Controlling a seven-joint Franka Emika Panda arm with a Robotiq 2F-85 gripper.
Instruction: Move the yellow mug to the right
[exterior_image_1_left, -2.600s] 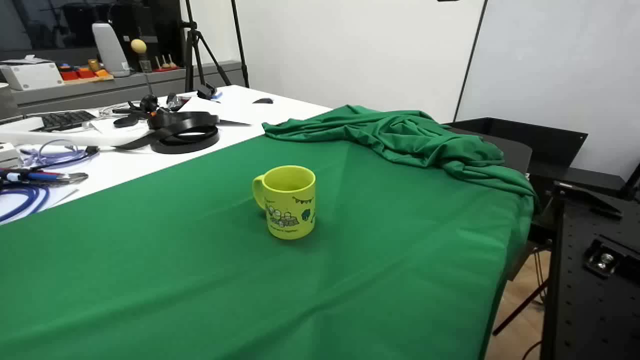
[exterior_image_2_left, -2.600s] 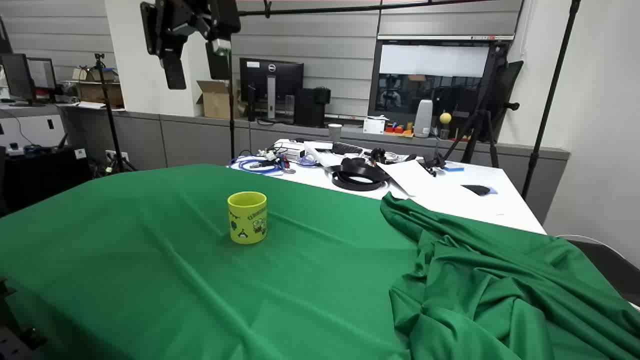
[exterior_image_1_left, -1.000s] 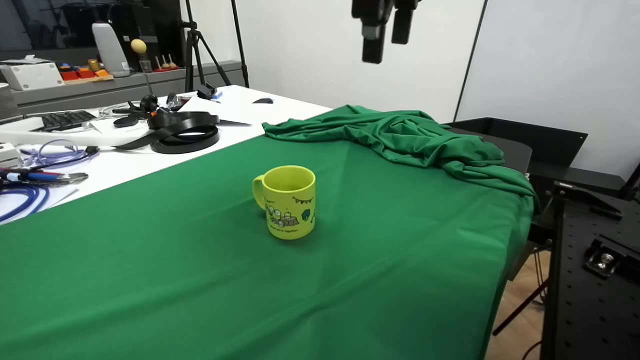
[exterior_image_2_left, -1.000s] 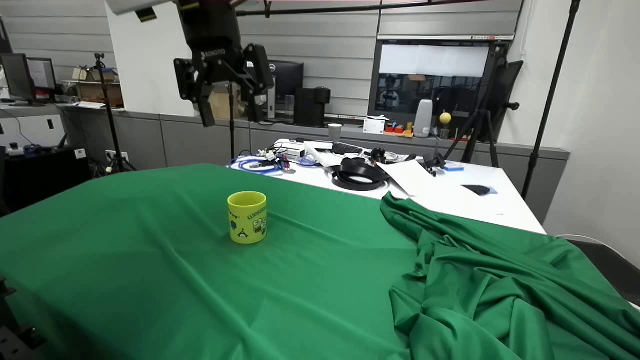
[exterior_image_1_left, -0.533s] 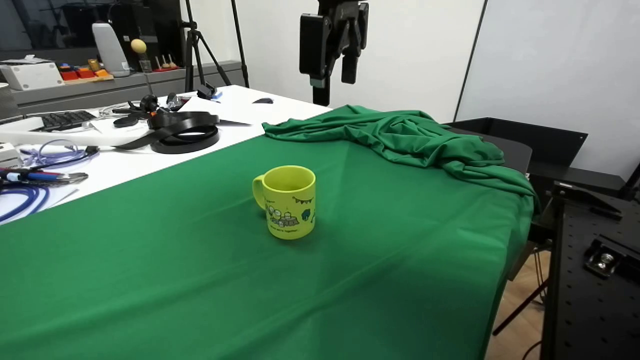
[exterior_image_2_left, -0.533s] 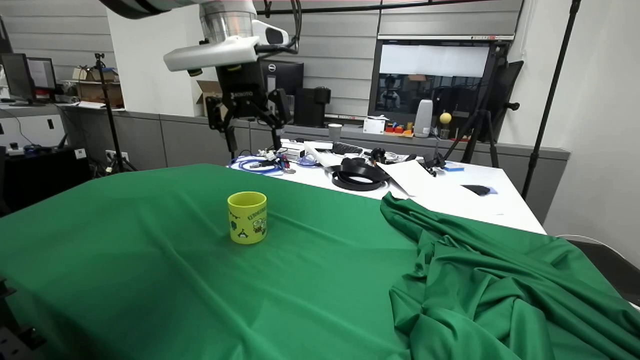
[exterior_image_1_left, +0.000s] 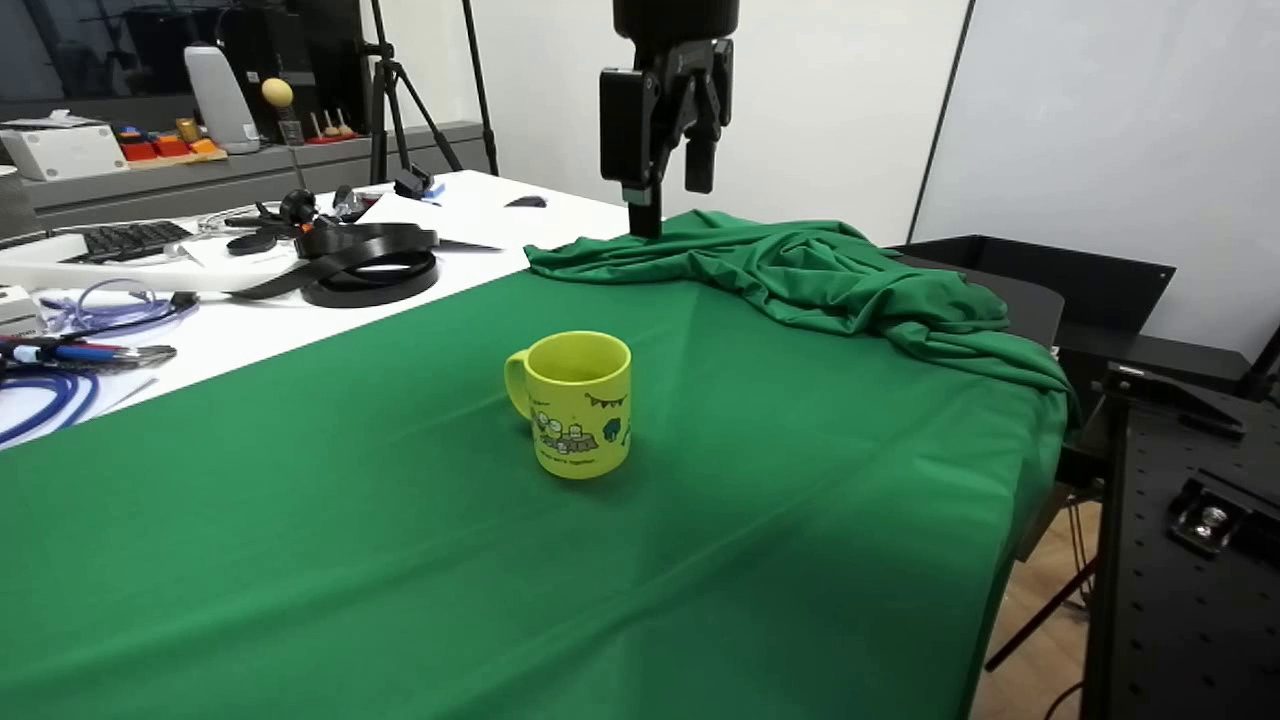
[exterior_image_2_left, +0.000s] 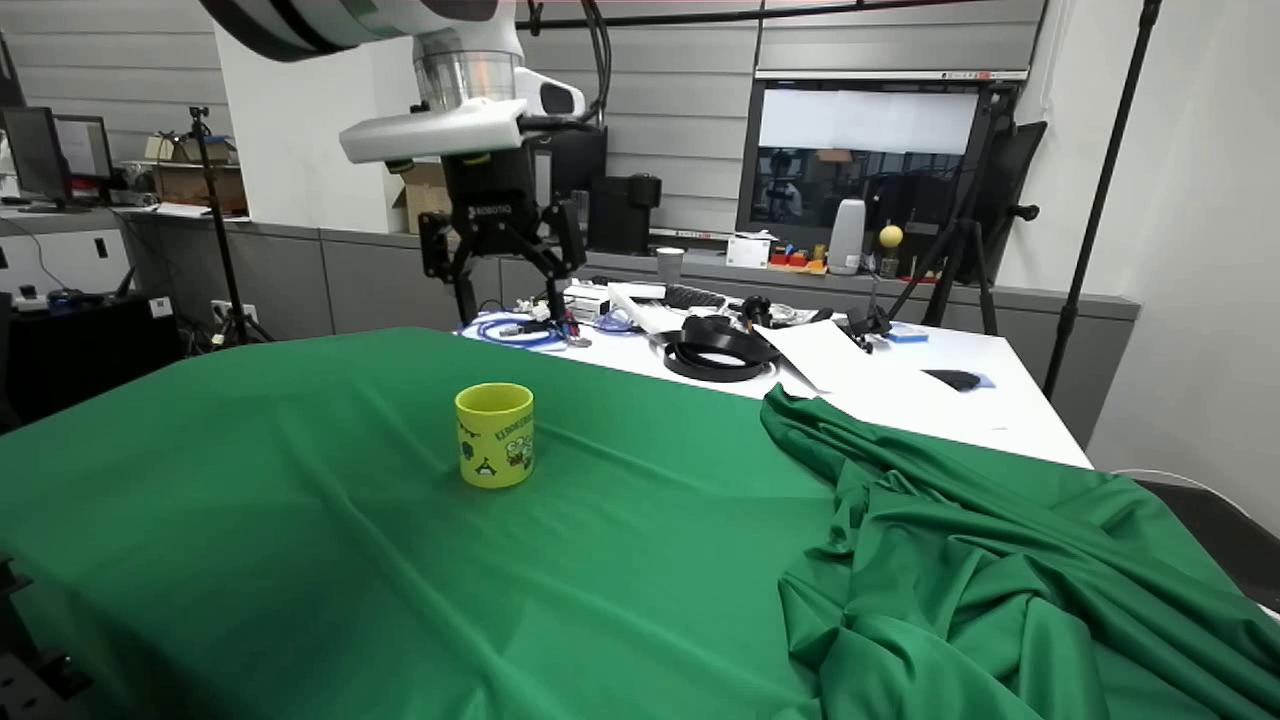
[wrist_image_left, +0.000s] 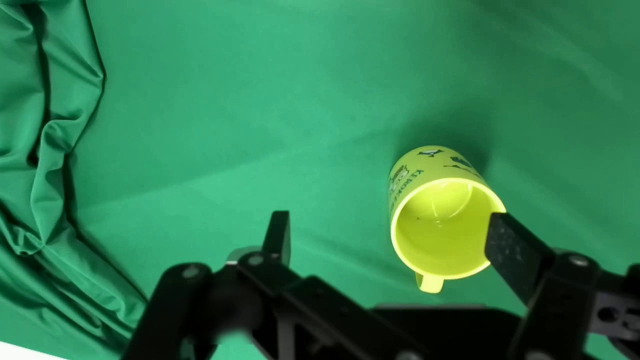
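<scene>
The yellow mug stands upright on the green cloth in both exterior views; it also shows here with printed figures on its side. In the wrist view the mug opens toward the camera, with its handle at the lower edge. My gripper hangs above the cloth, fingers pointing down, higher than the mug and apart from it. It also shows in an exterior view, above and behind the mug. In the wrist view the gripper is open and empty; its right finger overlaps the mug's rim in the picture.
The green cloth covers the table, with a bunched heap of folds at one side. A white table part holds a black strap roll, cables and papers. A black perforated metal plate lies beside the table.
My gripper has come down in both exterior views and moved nearer the mug. In the last half second it has sunk slightly. It stays open. The mug has not moved.
</scene>
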